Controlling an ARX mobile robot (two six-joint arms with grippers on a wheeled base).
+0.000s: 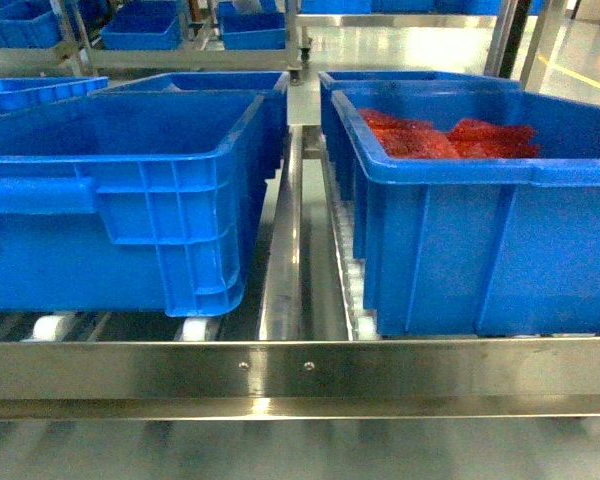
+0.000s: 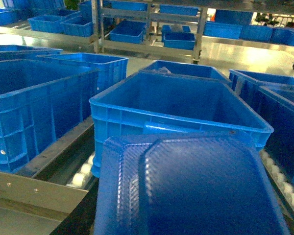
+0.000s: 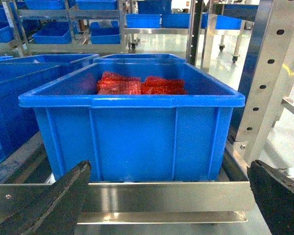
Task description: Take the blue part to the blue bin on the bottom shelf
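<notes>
The blue part (image 2: 186, 188) fills the bottom of the left wrist view, a blue cap with a fine woven texture very close to the camera. It hides the left gripper's fingers, which appear shut on it. It hangs just before the near rim of the blue bin (image 2: 176, 122), whose inside looks bare. The head view has that bin (image 1: 130, 220) on the left of the bottom shelf (image 1: 300, 365), and neither gripper shows there. My right gripper (image 3: 169, 166) is open wide with nothing between its fingers, in front of the shelf's front rail.
A like crate with red bubble-wrap bags (image 1: 480, 240) stands on the right of the shelf. White rollers (image 1: 50, 325) and a steel middle rail (image 1: 285, 250) run under and between the crates. More blue crates (image 2: 34, 117) stand behind and to the left. An upright post (image 3: 264, 73) rises at right.
</notes>
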